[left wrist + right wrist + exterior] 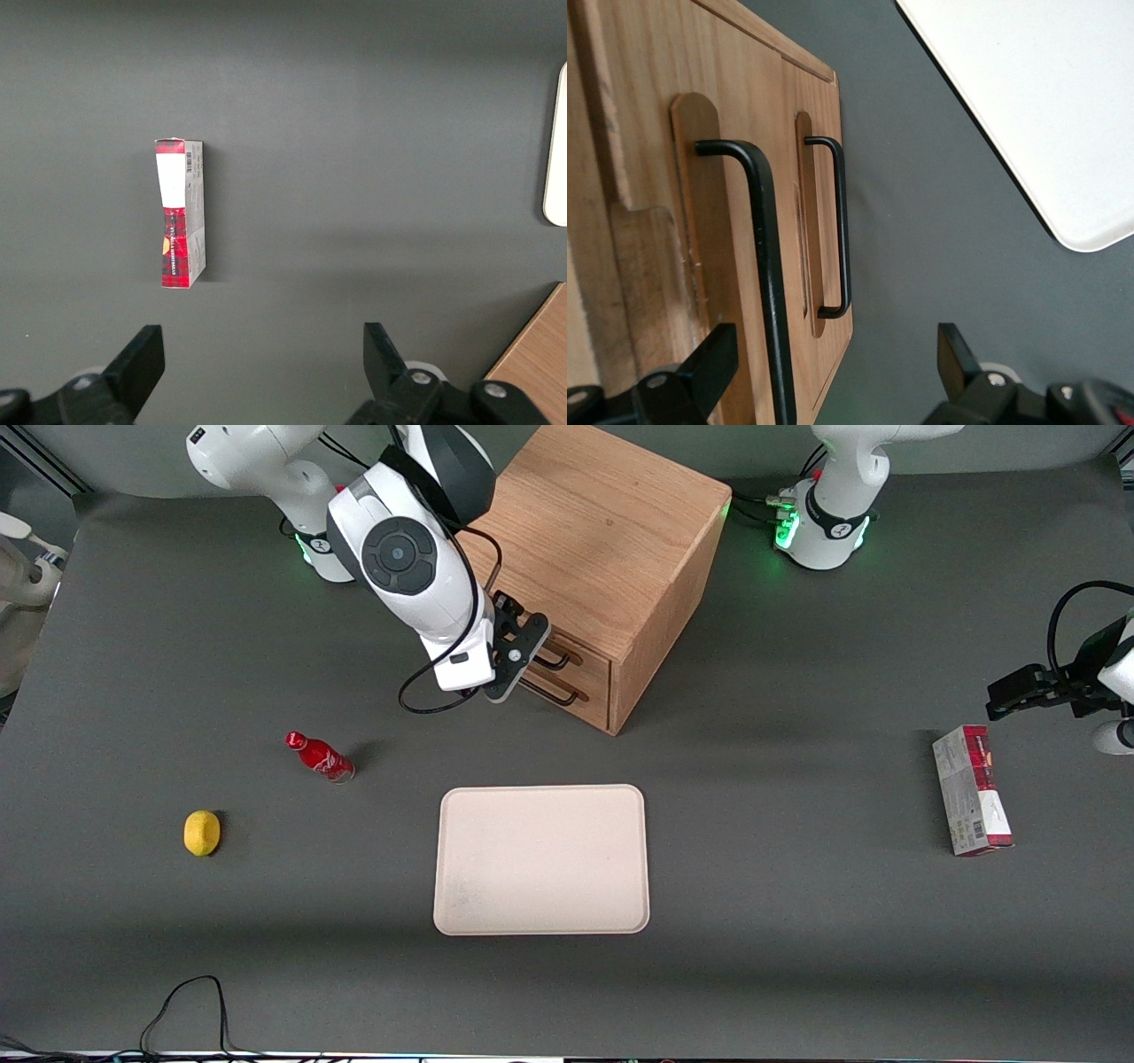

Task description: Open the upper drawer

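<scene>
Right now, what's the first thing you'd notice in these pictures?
The big wooden cabinet stands out, with the white arm's gripper right at the upper drawer, its open fingers around the black handle. Nearer the front camera lies a pale tray, and toward the working arm's end sit a little red bottle and a yellow lemon.

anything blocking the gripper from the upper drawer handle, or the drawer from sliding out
Nothing visible. The open gripper is at the upper drawer's handle, which runs between its fingers. The table in front of the drawer is bare.
</scene>
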